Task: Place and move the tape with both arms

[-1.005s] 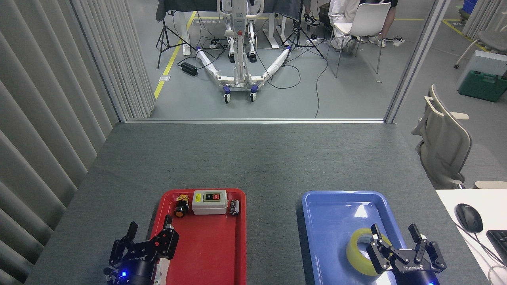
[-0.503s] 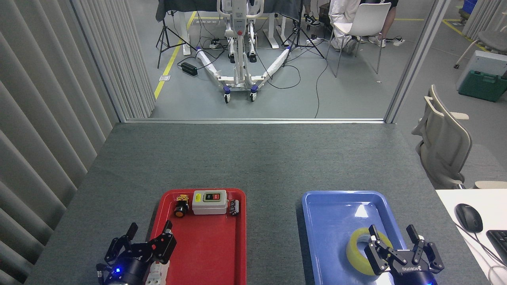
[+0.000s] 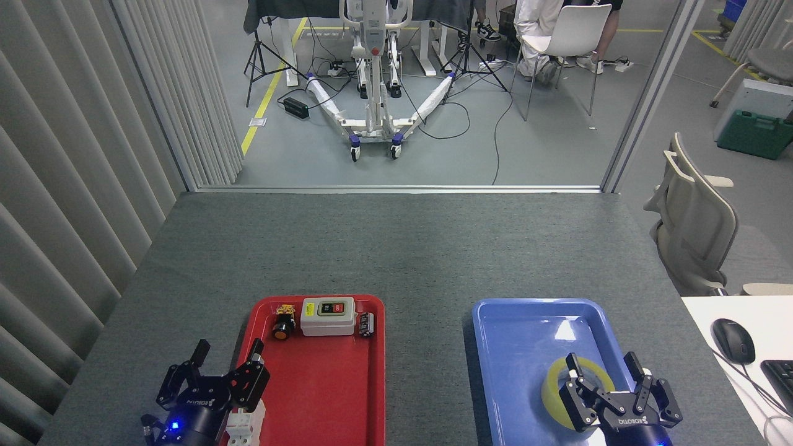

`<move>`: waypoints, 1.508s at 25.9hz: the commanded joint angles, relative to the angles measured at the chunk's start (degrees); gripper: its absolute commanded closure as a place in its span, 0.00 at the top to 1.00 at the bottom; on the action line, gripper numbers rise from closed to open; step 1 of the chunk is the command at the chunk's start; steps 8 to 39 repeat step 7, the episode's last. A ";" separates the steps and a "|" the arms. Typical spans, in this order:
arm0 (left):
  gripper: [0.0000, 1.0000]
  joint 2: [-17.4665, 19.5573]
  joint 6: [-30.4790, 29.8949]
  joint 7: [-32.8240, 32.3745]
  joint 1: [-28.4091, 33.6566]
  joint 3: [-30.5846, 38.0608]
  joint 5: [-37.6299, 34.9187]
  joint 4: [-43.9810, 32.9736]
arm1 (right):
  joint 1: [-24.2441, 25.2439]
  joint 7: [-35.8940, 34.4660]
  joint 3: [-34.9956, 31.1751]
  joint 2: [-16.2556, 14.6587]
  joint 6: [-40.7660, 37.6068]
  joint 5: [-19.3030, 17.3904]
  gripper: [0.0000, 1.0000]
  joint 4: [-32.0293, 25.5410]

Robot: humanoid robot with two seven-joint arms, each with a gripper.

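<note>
The yellow tape roll (image 3: 553, 393) lies flat in the near right part of the blue tray (image 3: 520, 328). My right gripper (image 3: 601, 365) hovers over it, open, its fingers spread across the roll's right half and covering part of it; whether they touch the roll I cannot tell. My left gripper (image 3: 228, 353) is open at the lower left, straddling the left rim of the red tray (image 3: 334, 396), with nothing between its fingers.
At the red tray's far end sit a grey switch box (image 3: 328, 315), a small black and orange part (image 3: 282, 326) and a small dark cylinder (image 3: 366, 324). A white desk with a mouse (image 3: 733, 340) borders the table on the right.
Both grippers have shifted slightly left, the right one over the tape. The tape has not moved.
</note>
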 commanded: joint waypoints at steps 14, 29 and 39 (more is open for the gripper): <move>1.00 -0.76 0.61 1.24 -0.18 1.08 12.41 -1.82 | -0.38 -0.08 0.58 0.10 -0.41 0.06 1.00 0.00; 1.00 -0.76 0.61 1.24 -0.18 1.08 12.41 -1.82 | -0.38 -0.08 0.58 0.10 -0.41 0.06 1.00 0.00; 1.00 -0.76 0.61 1.24 -0.18 1.08 12.41 -1.82 | -0.38 -0.08 0.58 0.10 -0.41 0.06 1.00 0.00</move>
